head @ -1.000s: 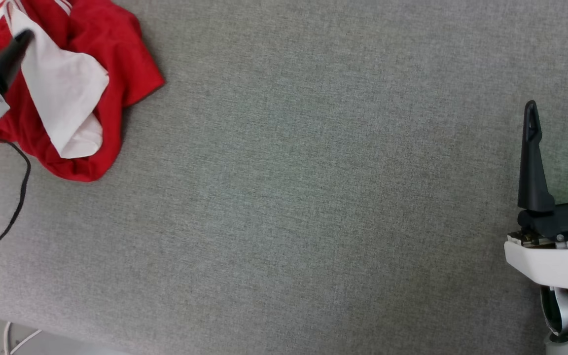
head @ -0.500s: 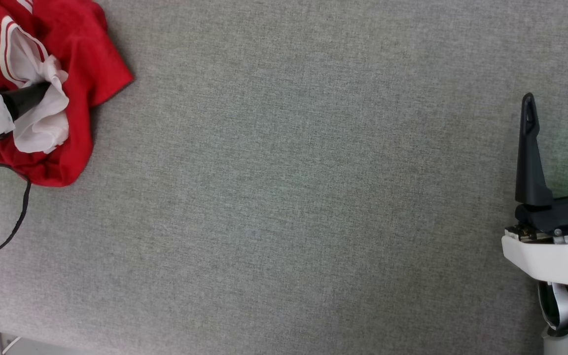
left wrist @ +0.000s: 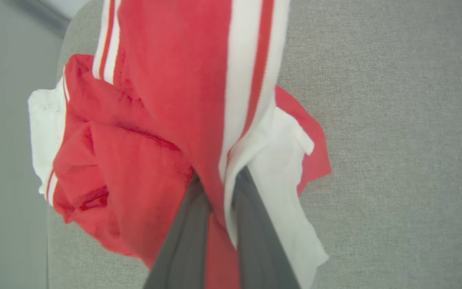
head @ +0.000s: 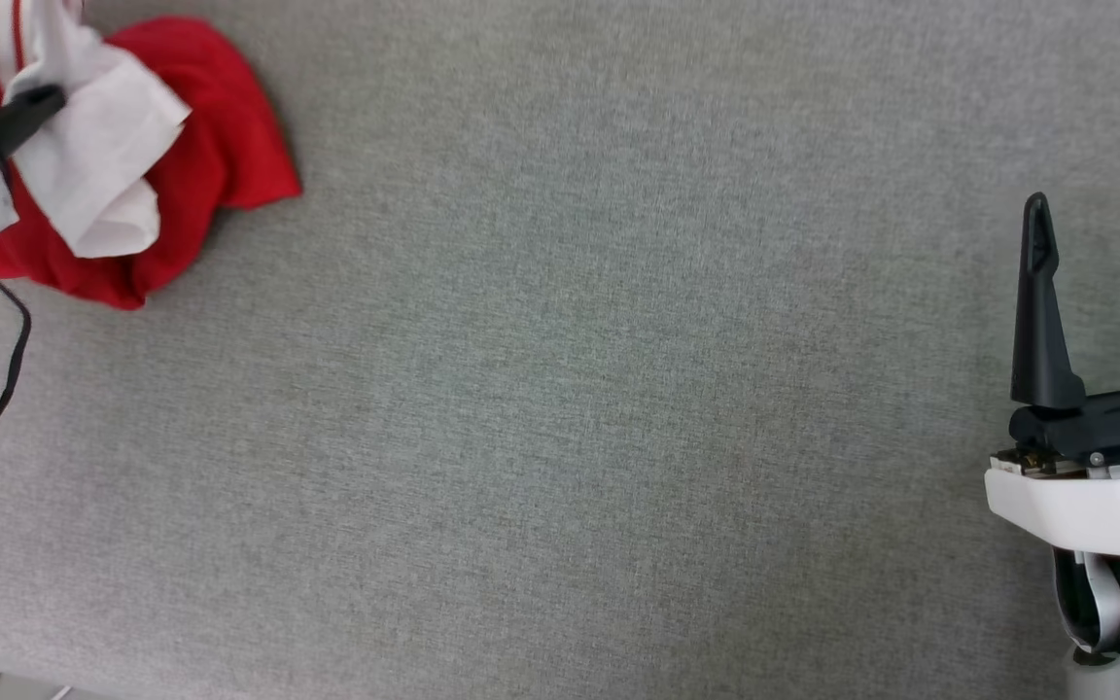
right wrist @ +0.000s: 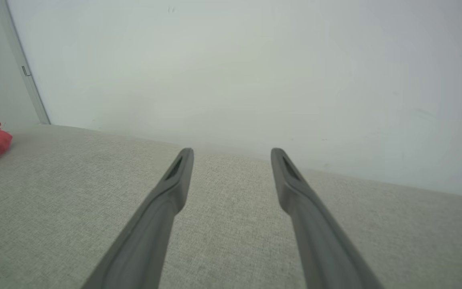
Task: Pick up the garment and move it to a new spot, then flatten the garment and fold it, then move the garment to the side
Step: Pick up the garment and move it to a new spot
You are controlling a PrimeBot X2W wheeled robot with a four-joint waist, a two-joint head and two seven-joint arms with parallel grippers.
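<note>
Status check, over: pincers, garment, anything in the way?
Left pincer shut on garment, bunched at far left of grey surface. Right pincer open, empty, at right. Black cable loops beside garment.

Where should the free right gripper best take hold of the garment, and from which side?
Grip the red corner of the garment, jutting toward the robot's right, coming low from that side: it lies free on the grey surface, clear of the left gripper.
</note>
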